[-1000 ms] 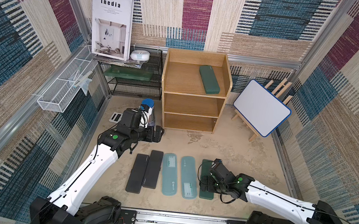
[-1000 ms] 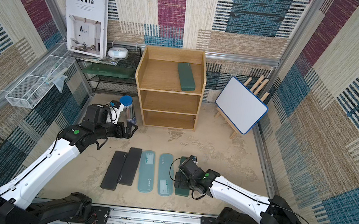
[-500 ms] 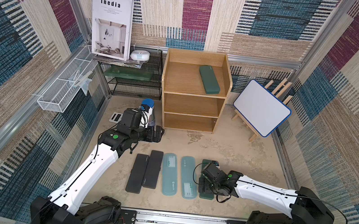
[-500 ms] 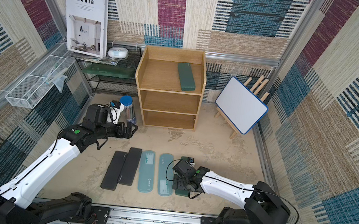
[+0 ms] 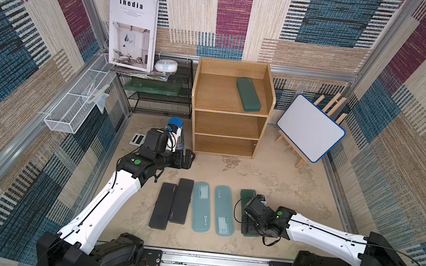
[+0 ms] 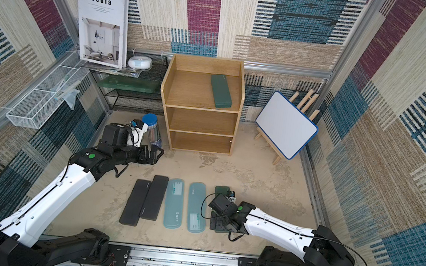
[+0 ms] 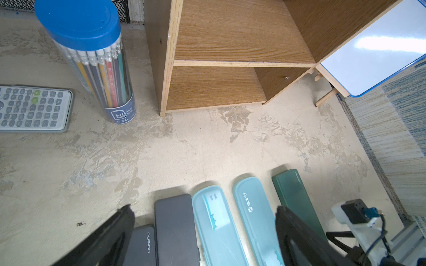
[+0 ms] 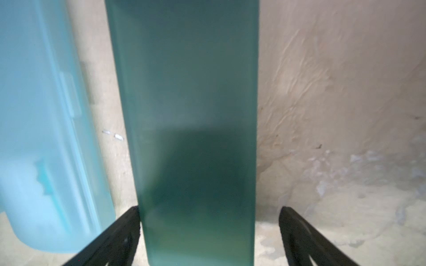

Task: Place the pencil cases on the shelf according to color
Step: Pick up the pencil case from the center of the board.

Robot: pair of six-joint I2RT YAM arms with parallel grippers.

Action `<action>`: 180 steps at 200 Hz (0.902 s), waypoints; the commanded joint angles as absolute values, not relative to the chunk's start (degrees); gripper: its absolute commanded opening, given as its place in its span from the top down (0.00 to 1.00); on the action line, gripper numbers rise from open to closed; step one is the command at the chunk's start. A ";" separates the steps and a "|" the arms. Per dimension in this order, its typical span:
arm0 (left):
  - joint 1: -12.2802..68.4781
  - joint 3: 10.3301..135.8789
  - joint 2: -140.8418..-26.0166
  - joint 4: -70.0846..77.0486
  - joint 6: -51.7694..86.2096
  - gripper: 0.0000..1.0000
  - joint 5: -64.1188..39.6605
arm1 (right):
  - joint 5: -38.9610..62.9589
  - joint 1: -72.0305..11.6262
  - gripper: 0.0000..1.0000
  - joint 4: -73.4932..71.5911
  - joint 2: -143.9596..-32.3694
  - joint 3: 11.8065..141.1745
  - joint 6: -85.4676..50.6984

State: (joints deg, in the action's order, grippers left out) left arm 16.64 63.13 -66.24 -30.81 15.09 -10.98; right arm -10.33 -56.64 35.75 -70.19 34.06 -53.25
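Green pencil case [image 5: 246, 198] lies on the table [image 5: 270, 180], lower right of centre in a top view, between the open jaws of our right gripper [image 8: 209, 210]; off-centre closing may skew it. Left gripper [image 7: 202, 207] hangs open.

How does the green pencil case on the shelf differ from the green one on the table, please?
The upper green case lies on the shelf, top tier; the lower green case lies on the table beside a blue case. The upper one sits askew to the shelf's edges; the lower one runs parallel to its neighbour. The right end effector straddles only the lower one, jaws open. Both are dark green, long and flat.
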 commanded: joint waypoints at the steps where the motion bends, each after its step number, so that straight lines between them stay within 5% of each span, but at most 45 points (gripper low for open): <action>1: 16.61 63.63 -66.36 -30.85 15.19 0.01 -11.87 | -9.42 -57.96 0.03 35.44 -71.18 33.47 -54.95; 76: 16.63 63.48 -66.36 -30.85 15.19 0.00 -12.13 | -12.02 -61.57 0.05 34.49 -77.07 33.77 -58.45; 180: 16.65 63.52 -66.10 -30.87 15.08 0.01 -11.69 | -15.61 -64.64 0.34 37.99 -74.62 34.96 -59.91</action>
